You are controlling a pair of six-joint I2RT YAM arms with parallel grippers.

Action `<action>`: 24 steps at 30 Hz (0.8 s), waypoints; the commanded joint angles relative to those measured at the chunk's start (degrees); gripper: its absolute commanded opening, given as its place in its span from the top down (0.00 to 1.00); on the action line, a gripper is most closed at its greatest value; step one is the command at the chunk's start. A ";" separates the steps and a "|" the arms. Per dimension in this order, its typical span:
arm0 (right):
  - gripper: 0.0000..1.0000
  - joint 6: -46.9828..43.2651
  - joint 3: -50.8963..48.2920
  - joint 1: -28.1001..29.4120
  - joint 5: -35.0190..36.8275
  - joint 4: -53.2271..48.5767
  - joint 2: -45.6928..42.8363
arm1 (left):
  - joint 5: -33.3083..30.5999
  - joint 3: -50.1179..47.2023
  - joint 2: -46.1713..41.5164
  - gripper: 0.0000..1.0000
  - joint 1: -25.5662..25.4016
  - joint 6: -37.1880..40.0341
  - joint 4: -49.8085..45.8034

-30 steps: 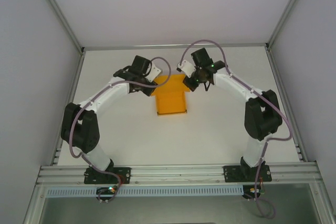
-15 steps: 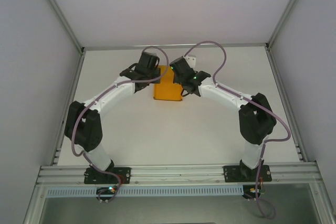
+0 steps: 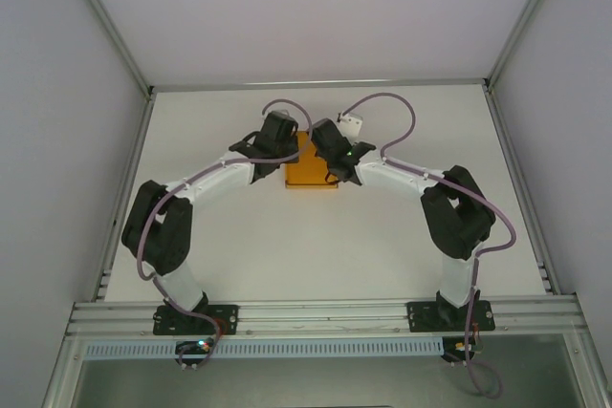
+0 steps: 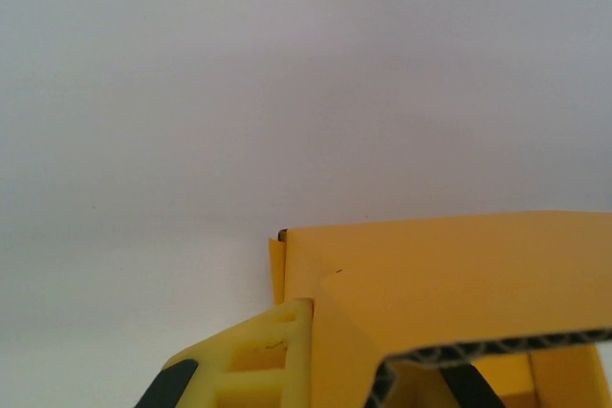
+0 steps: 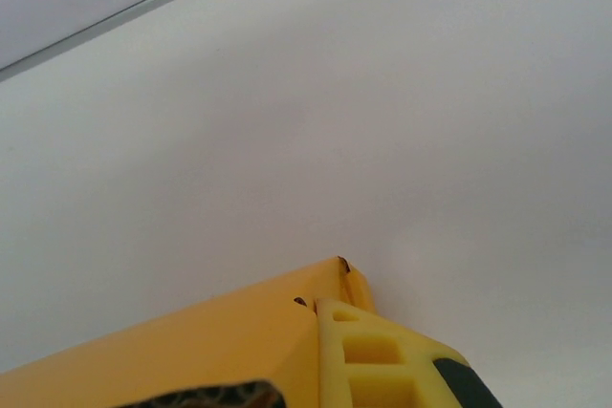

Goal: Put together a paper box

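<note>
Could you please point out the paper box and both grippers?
paper box [image 3: 311, 176]: top external view, its orange top face.
left gripper [image 4: 371, 353]: left wrist view, between its fingertips.
right gripper [image 5: 287, 370]: right wrist view, between its fingertips.

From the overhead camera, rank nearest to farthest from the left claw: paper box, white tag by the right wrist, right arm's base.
1. The paper box, gripped by the left claw at its left side.
2. The white tag, just beyond the box's right side.
3. The right arm's base, far off at the table's near right edge.
</note>
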 commanded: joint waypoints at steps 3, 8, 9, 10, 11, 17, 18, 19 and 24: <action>0.98 -3.14 -7.51 -0.36 4.95 7.12 -0.64 | -0.49 -6.48 0.17 0.98 -0.31 -0.20 6.72; 0.99 -9.16 -13.88 1.09 5.02 13.38 -2.71 | 1.19 -13.69 -2.80 0.93 -0.61 -1.65 11.79; 0.99 -10.10 -14.77 1.32 4.83 14.19 -3.04 | 1.96 -15.12 -3.68 0.92 -0.72 -2.04 12.99; 0.99 -10.87 -15.58 1.42 4.48 14.75 -3.30 | 2.42 -16.43 -4.45 0.92 -0.81 -2.45 14.17; 0.99 -10.66 -16.29 1.50 4.85 14.67 -3.56 | 2.51 -17.74 -5.20 0.92 -1.01 -2.92 15.41; 1.00 -13.03 -20.77 2.63 4.38 18.62 -3.85 | 4.80 -21.24 -5.20 0.90 -1.91 -4.77 19.06; 1.00 -13.40 -20.97 2.81 4.41 18.02 -3.63 | 4.90 -21.31 -4.75 0.91 -2.24 -4.74 18.95; 1.00 -13.80 -21.41 3.12 4.67 17.50 -3.54 | 4.57 -21.48 -4.36 0.92 -2.59 -4.84 18.44; 1.00 -15.00 -27.18 3.87 4.36 20.46 -3.49 | 4.66 -24.43 -5.17 0.90 -3.59 -4.96 17.98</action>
